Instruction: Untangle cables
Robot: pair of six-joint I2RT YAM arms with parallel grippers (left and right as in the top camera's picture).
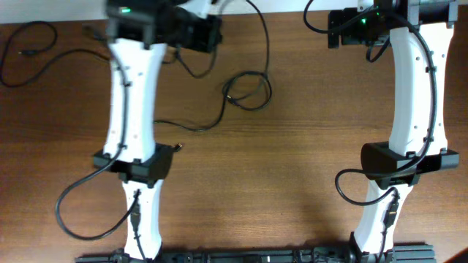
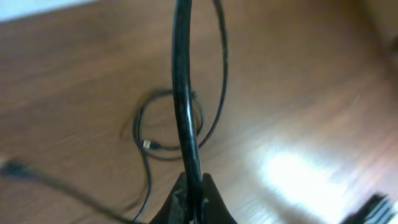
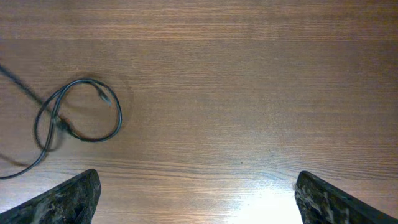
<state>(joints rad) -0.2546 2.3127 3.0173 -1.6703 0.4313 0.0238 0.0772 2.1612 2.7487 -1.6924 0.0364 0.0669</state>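
Left claw (image 2: 191, 204) is clamping one black cable (image 2: 181, 93) stretching away from its tips; right claw (image 3: 196, 194) is hovering spread wide, empty, above the wooden surface (image 3: 261, 74), near the looped coil (image 3: 81, 118).

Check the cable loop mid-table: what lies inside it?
Inside the cable loop: bare table and a small plug. In the left wrist view, the held cable in the left pincer covers part of it.

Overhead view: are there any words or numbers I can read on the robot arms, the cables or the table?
None. No words, numbers or labels show on the white arms, the cables or the table in any view. Two small green lights glow on the arms, without text.
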